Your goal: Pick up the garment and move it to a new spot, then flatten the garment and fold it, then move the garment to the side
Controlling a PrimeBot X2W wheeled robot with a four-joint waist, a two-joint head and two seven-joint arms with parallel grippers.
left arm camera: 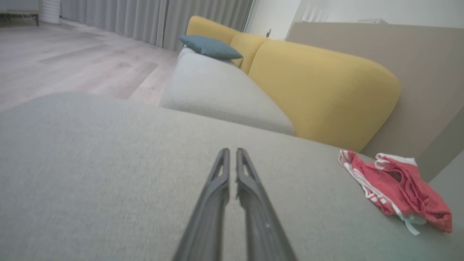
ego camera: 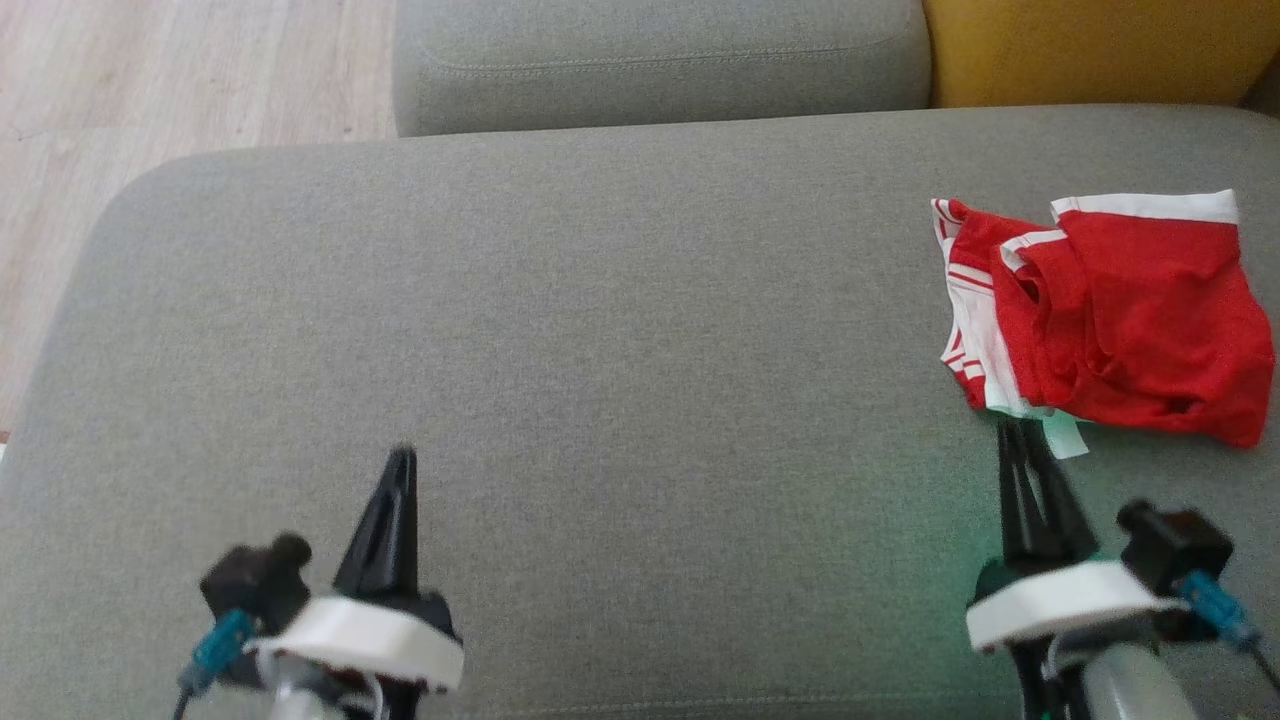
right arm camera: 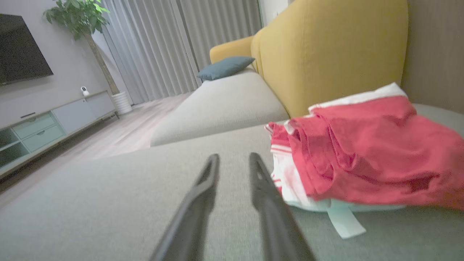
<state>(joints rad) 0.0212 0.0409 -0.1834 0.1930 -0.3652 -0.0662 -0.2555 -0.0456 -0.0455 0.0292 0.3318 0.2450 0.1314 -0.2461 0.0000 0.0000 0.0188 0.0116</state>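
One wide grey seat (ego camera: 600,300) as work surface. Red garment (ego camera: 1130,320) bunched, loosely doubled over, at right edge: reads as set aside or awaiting pickup; cannot tell which. Left gripper (ego camera: 400,455) over bare seat, well apart from garment, fingers pressed together, empty. Right gripper (ego camera: 1020,430) aimed at garment's near hem, just beside pale tag (ego camera: 1065,437), narrowly parted, pinching nothing; likely next to act.

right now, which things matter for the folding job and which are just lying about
For the job: garment, grey seat, left gripper, right gripper.
Just lying about: yellow backrest, blue pillow, tv, plant.
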